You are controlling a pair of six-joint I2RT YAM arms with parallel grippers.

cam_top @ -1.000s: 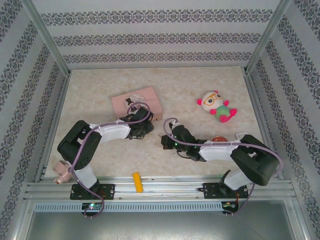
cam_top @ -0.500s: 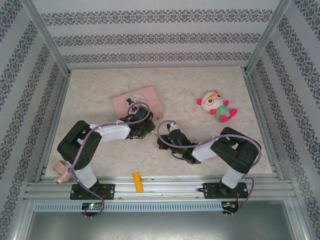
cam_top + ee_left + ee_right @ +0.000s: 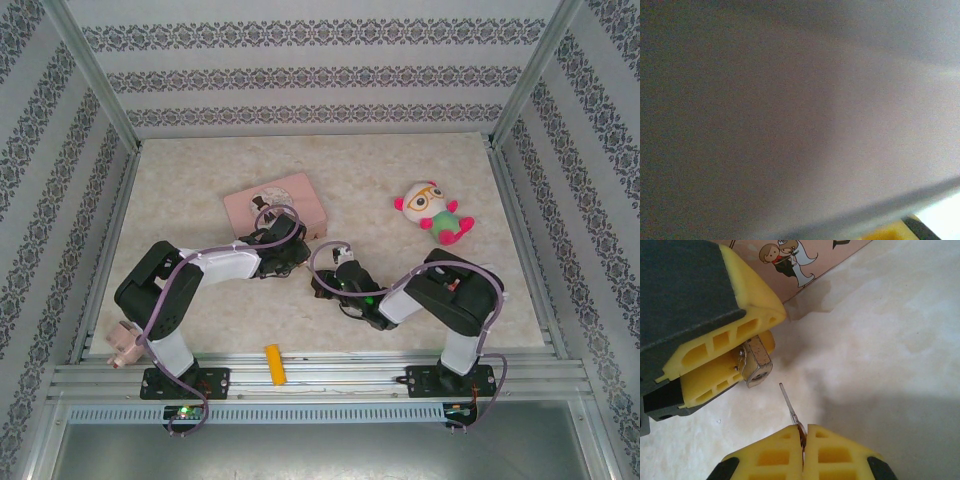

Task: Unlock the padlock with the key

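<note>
You had both pieces in hand: your left gripper [image 3: 764,339] clamped the tiny squarish metal padlock [image 3: 756,368] just near of the pink picture tin [image 3: 826,256]. Your right gripper [image 3: 803,432] pinched the thin grey key [image 3: 789,404], its tip just short of the keyhole. Insertion and turning were not yet done.

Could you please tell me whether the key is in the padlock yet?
Out. The key, pinched in the right gripper, points at the padlock with bare table between them.

The padlock [image 3: 756,365] is being mostly hidden by the left fingers [image 3: 750,295], the key's [image 3: 788,404] head by the right fingers [image 3: 835,455].
</note>
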